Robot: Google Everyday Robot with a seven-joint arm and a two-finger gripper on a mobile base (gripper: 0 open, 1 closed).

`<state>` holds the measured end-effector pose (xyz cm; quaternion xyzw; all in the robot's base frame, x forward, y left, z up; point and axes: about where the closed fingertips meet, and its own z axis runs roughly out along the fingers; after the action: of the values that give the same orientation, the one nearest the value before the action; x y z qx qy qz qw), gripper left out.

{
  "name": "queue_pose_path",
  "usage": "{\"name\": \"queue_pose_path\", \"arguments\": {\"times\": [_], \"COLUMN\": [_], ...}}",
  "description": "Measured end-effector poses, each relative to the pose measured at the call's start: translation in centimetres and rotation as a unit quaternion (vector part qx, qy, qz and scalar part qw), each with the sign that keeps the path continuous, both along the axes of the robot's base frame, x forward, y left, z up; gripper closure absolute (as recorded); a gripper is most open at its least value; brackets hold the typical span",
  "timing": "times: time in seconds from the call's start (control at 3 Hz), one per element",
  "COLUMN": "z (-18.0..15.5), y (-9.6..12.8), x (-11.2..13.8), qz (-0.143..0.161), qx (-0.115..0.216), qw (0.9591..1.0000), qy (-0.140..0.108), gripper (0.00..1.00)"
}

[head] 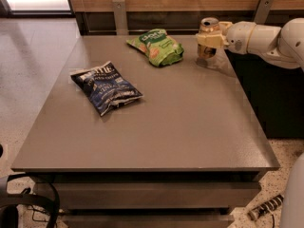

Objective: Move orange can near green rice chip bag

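Note:
The orange can [208, 30] stands upright near the table's far right edge, its silver top showing. My gripper [209, 41] reaches in from the right on a white arm and is shut on the orange can around its middle. The green rice chip bag [156, 46] lies flat on the table to the left of the can, a short gap away.
A larger dark blue chip bag [106, 87] lies left of centre on the grey table [190, 127]. A wooden wall with two metal brackets runs behind the table. A dark cabinet stands to the right, under my arm.

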<state>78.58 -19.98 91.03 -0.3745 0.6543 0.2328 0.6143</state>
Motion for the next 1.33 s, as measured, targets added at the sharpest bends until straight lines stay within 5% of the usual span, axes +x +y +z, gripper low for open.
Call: {"name": "queue_pose_path", "arguments": {"times": [0.67,1.33], "z": [-2.7,-2.9], "y": [1.5,2.3], "x": [2.1,2.3], "qz": [-0.008,-0.003], "qx": [0.051,0.054], "qw": [0.9987,0.9985], "qy": [0.002,0.004], "gripper": [1.00,0.64]}}
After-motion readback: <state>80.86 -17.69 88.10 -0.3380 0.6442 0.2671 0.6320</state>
